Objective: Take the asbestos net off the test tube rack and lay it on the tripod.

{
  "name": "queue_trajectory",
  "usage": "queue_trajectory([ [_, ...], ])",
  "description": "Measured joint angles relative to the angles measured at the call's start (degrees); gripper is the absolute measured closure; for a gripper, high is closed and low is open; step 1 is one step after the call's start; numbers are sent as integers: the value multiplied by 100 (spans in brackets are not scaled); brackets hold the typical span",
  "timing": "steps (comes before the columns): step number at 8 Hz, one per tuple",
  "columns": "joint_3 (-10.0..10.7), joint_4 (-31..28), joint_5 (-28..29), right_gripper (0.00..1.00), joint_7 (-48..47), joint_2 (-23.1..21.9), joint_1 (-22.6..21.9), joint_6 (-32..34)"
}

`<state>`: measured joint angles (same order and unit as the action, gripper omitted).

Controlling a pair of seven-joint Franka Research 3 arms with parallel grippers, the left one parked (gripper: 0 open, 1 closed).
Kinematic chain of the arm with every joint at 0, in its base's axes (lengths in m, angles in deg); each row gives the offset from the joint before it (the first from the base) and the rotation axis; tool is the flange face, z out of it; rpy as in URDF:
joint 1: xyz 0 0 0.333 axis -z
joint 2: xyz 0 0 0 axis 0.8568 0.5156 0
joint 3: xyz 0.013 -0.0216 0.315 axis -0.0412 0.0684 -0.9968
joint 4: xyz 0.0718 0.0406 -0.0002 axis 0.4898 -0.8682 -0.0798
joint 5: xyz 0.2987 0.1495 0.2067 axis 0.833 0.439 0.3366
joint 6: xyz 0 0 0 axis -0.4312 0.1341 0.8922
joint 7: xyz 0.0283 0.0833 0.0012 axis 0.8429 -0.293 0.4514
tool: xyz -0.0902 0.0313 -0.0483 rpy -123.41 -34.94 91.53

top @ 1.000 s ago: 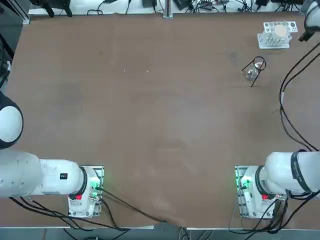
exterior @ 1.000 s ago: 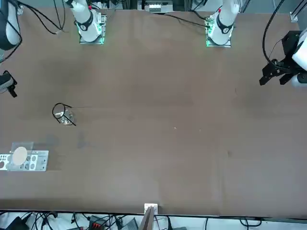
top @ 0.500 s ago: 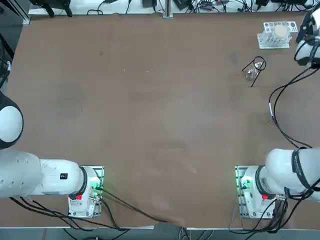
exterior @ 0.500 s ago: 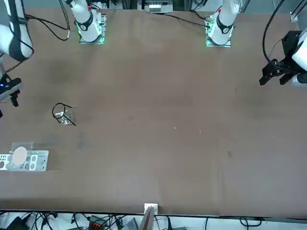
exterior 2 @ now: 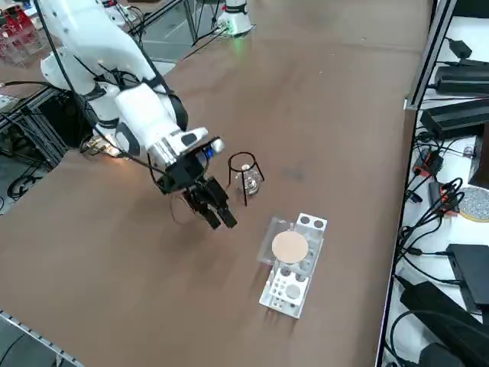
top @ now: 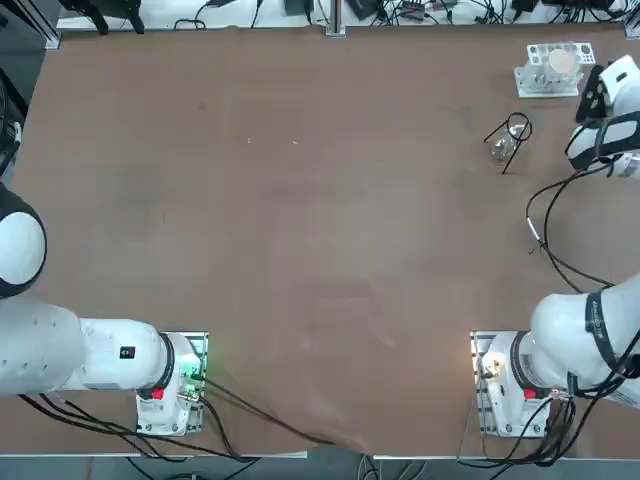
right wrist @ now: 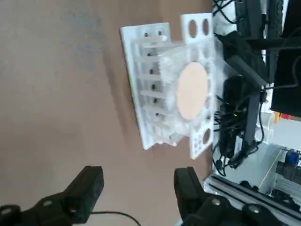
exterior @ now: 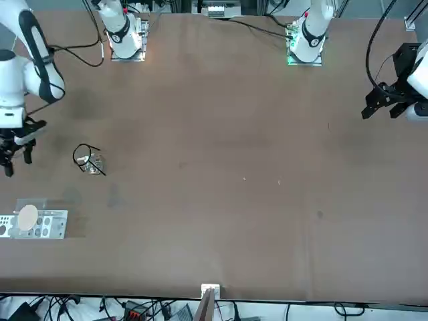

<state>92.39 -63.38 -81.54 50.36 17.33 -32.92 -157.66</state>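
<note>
The test tube rack (top: 547, 72) stands in the upper right corner of the top view. Its round holes hold nothing that can be made out; the asbestos net (top: 558, 60) lies flat on its top plate, the pale disc at its centre showing clearly in the right side view (exterior 2: 290, 246). No writing or label can be read on the rack or anywhere on the table (top: 300, 220). The tripod (top: 510, 138) stands below and left of the rack in the top view, apart from it, with a small clear glass object (top: 498, 148) just beside its legs.

The right gripper (exterior 2: 218, 214) hangs above the table to the left of tripod and rack in the right side view, fingers (right wrist: 89, 186) spread apart with nothing between them; the wrist view looks past them onto the rack and net.

Compared with half a second ago, the arm has swung further into the top view from the right edge, lower down in the frame. Rack, net and tripod lie unchanged.
</note>
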Motion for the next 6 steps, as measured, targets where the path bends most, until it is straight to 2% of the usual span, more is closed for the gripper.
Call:
queue_trajectory([
  [3, -23, 486, -183, 10, 51, 296, 1, -31],
  [6, -20, 1104, -392, 10, 58, 821, 32, -22],
])
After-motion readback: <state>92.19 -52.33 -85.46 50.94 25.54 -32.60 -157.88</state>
